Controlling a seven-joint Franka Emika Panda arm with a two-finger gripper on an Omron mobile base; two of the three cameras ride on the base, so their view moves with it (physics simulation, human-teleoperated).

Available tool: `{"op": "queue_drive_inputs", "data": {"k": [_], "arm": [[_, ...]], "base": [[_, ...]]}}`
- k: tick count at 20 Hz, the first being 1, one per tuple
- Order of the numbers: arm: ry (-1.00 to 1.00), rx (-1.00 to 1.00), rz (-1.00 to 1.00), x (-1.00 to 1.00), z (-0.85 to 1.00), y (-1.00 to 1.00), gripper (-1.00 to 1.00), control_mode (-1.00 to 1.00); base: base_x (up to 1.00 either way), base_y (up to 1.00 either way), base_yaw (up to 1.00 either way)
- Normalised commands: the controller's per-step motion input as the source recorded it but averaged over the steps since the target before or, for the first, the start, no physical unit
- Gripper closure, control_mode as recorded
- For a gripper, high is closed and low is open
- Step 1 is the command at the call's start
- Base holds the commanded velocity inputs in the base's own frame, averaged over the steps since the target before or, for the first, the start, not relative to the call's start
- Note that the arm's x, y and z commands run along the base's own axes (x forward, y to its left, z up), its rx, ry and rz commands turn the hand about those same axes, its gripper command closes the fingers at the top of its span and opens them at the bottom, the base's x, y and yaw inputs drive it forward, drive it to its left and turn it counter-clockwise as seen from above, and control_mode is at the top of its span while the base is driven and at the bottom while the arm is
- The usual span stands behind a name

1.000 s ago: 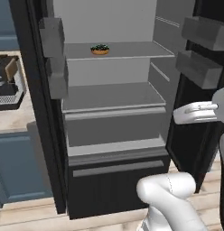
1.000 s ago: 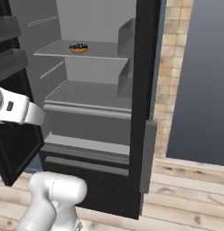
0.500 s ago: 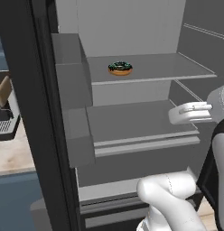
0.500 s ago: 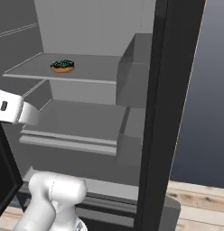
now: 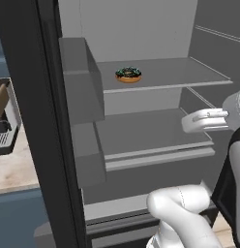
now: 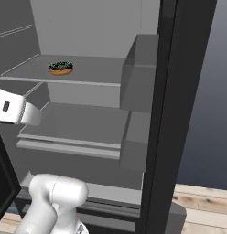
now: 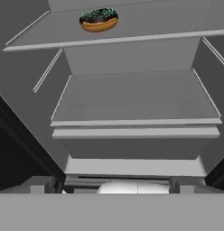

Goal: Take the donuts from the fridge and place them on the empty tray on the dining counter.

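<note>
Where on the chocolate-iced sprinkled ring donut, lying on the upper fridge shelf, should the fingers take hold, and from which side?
Probably across the tan outer rim of the chocolate-iced sprinkled ring donut, coming in from the open front just above the grey upper shelf. It lies flat, alone, so both flanks are free.

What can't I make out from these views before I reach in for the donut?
- Second donut: the sprinkled donut sits alone on the upper shelf; another could sit past the frame edges.
- Gripper: fingertips are not clear in the hand view.
- Fridge bottom: the arm blocks it in both base views.
</note>
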Motion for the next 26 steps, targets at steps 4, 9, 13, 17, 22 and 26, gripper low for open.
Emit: {"op": "queue_drive_inputs", "data": {"k": [4, 9, 13, 17, 22, 26], "arm": [[0.0, 0.0, 0.0, 0.0, 0.0, 0.0, -1.0, 1.0], [0.21, 0.11, 0.0, 0.74, 0.04, -0.27, -1.0, -1.0], [0.08, 0.02, 0.0, 0.66, 0.14, -0.09, -1.0, -1.0], [0.0, -0.01, -0.05, 0.88, 0.05, 0.24, -1.0, -1.0], [-0.01, 0.0, -0.01, 1.0, 0.0, 0.2, -1.0, -1.0], [-0.06, 0.0, 0.0, 1.0, 0.0, 0.07, -1.0, -1.0]], "base": [[1.0, -0.47, -0.1], [0.2, -0.1, 0.0], [0.0, 0.0, 0.0], [0.0, 0.0, 0.0], [0.0, 0.0, 0.0], [0.0, 0.0, 0.0]]}}
